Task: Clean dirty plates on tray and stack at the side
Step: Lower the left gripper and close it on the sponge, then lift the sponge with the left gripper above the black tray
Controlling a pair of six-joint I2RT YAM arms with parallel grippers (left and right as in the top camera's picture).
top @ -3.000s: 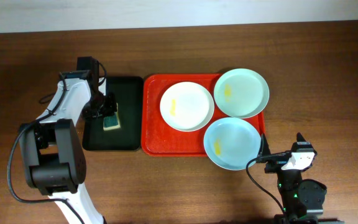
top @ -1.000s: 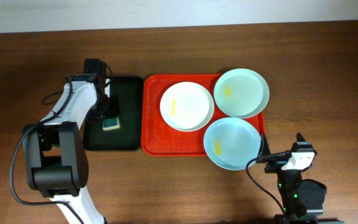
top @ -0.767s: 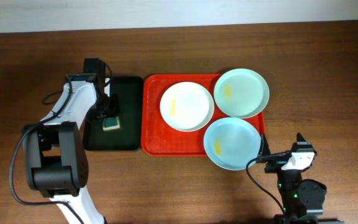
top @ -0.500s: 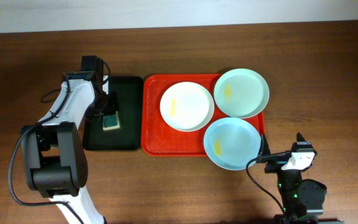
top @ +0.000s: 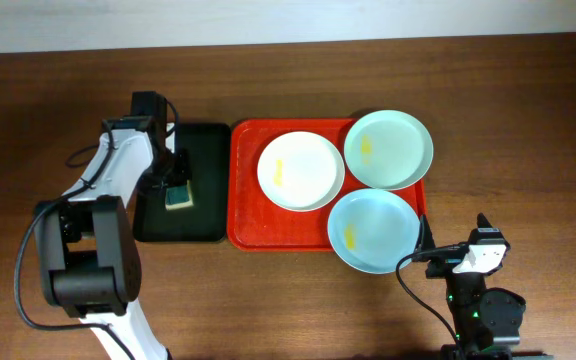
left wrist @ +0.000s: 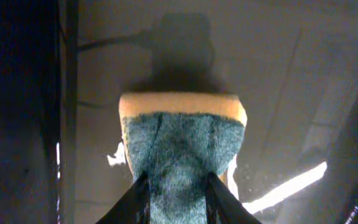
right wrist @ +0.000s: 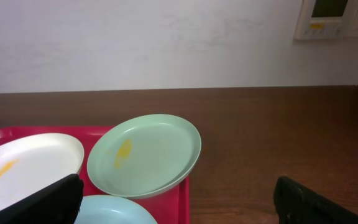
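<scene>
— 2 fingers (left wrist: 134,200) of the left gripper (left wrist: 174,196) are pinching what?
— The sponge (left wrist: 179,134), squeezed at its green scouring side, above the black tray (top: 203,150). Whether it touches, I cannot tell.
— And the plates?
— All 3 sit on the red tray (top: 251,215): white plate (top: 300,170), mint green plate (top: 388,149), and pale blue plate (top: 373,231) overhanging the rim. Each has 1 yellow smear.
— Right gripper (right wrist: 179,202)?
— Spread wide, empty, near the pale blue plate.

The brown wooden desk (top: 528,120) carries a red tray (top: 251,215) near its middle, with a smaller black tray (top: 206,210) just beside it on the left, edges nearly touching. The left arm's base (top: 80,268) and the right arm's base (top: 483,315) stand near the front, well apart.
</scene>
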